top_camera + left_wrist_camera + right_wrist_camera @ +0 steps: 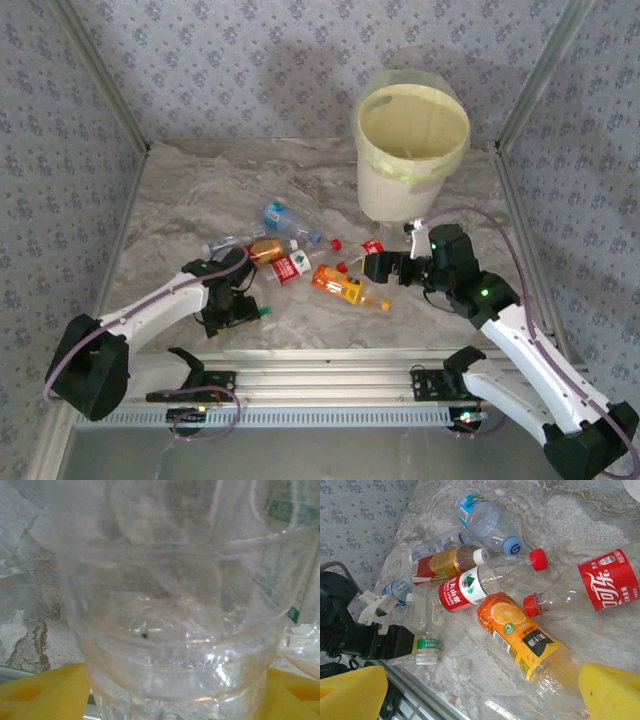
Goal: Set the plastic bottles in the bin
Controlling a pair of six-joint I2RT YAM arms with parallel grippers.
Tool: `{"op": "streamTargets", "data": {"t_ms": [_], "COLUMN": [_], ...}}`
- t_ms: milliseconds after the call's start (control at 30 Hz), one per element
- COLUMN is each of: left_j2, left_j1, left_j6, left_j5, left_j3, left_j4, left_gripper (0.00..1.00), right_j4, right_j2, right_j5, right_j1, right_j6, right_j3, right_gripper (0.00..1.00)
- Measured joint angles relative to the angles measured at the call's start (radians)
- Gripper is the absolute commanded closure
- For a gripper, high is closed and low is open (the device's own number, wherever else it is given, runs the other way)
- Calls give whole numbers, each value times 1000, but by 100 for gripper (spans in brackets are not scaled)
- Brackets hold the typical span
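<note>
Has the left claw (pixel 238 306) astride the clear green-banded bottle (pixel 175 630) lying on the surface (pixel 180 200); cannot tell whether gripped. Shows the right claw (pixel 372 270) wide by the orange juice bottle (pixel 520 640). Looks light, thin-walled, slick, crushable: take mid-body, gently.

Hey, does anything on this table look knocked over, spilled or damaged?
The plastic bottles are all lying on their sides, scattered at odd angles in front of the bin. None stands upright, and some clear ones look crumpled. No spilled liquid shows on the marble table. The bin itself stands upright.
</note>
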Motion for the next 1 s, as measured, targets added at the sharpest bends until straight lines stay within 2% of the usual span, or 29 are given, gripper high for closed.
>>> {"op": "streamTargets", "data": {"t_ms": [300, 633, 833, 900, 1000], "left_j2": [-18, -139, -192, -201, -221], "left_j1": [0, 0, 0, 0, 0], "left_j6": [-1, 16, 116, 170, 251], "left_j5": [10, -2, 11, 51, 138], "left_j3": [0, 93, 208, 243, 280], "left_j4": [2, -141, -167, -142, -56], "left_gripper": [40, 42, 43, 47, 47], "right_j4": [3, 13, 31, 44, 86], "right_j2": [0, 0, 2, 11, 32], "right_j5": [0, -1, -17, -26, -58], "right_j1": [0, 0, 0, 0, 0], "right_j6": [0, 1, 37, 68, 123], "right_j3": [0, 0, 0, 0, 0], "right_gripper": [0, 0, 0, 0, 0]}}
